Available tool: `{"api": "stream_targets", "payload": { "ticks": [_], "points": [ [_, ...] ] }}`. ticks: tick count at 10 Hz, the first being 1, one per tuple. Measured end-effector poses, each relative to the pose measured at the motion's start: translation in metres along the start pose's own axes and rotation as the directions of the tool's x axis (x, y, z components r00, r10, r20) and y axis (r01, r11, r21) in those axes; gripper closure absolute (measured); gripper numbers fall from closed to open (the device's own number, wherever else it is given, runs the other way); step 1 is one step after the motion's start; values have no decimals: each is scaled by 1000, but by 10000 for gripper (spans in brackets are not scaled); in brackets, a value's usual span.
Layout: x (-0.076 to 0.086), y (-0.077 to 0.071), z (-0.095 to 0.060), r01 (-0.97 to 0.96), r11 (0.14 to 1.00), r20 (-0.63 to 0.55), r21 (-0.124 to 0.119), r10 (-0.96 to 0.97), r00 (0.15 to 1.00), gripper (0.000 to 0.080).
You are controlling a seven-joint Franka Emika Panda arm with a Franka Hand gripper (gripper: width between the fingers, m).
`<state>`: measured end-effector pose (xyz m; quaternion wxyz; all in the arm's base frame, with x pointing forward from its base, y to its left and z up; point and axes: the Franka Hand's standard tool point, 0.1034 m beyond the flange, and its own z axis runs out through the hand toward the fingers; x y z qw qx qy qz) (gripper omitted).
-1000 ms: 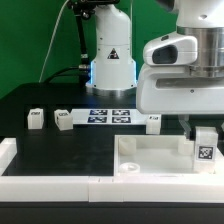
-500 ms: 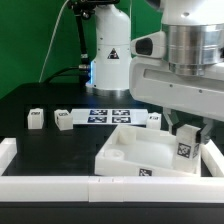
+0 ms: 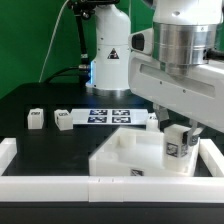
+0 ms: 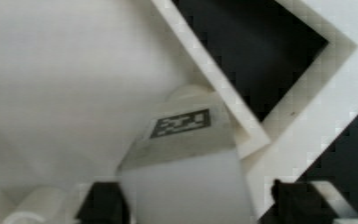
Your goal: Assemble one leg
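Gripper [image 3: 180, 135] clamps tagged leg [image 3: 177, 143] btwn its fingers, held over the white tabletop piece [image 3: 130, 160].

Green backdrop [image 3: 30, 40] behind; black table [image 3: 50, 150] below.

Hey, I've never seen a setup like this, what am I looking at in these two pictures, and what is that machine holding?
This is a robot arm building a small piece of furniture. One picture comes from a camera standing off to the side, the other from a camera on the arm's wrist, looking down past its gripper. The gripper has two fingers, and they clamp a small white leg with a black-and-white tag, seen close up in the wrist view. Beneath it lies the large white square piece. On the black table sit three more legs and a flat marker board.
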<state>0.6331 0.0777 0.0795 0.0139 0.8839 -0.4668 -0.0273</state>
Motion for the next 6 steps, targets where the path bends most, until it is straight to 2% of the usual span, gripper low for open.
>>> {"api": "stream_targets", "payload": {
  "ticks": [1,2,6],
  "points": [
    [0,0,0,0,1000,0,0,0,1000,230],
    [0,0,0,0,1000,0,0,0,1000,172],
    [0,0,1,0,1000,0,-1,0,1000,150]
  ]
}}
